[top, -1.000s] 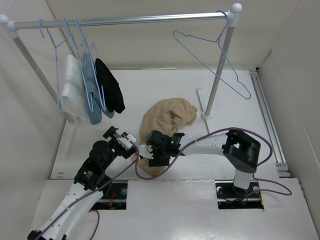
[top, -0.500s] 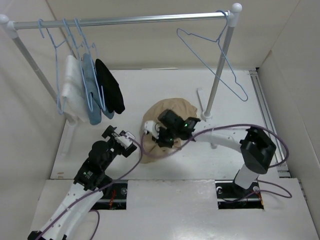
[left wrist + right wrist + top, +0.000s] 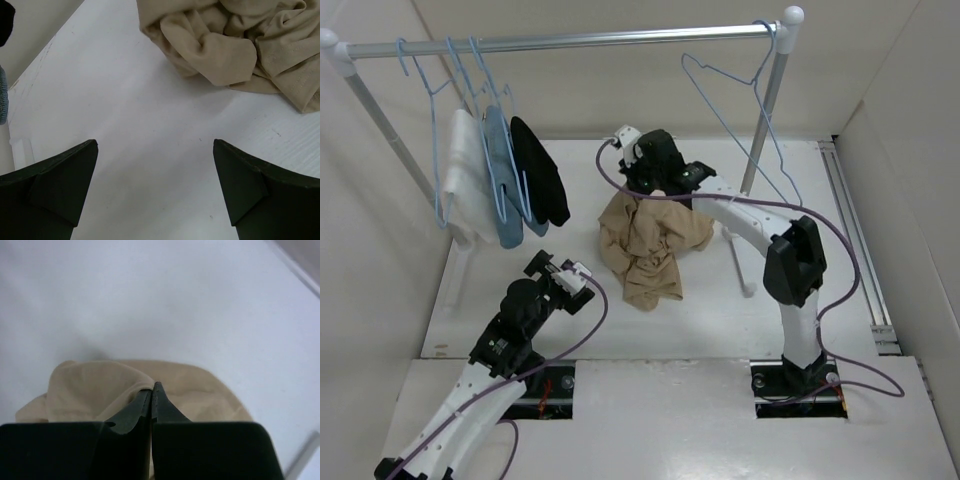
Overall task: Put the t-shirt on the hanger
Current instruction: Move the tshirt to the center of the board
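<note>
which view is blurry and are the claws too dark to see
Right wrist: table soft and out of focus, right claw a near-black silhouette shut on the t-shirt. Left wrist: fabric folds sharp, left claw dark. Top external: even light, sharp, only faint shadows.

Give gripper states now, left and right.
Left gripper: open, holding nothing, above the table.
Right gripper: shut on a fold of the t-shirt.
</note>
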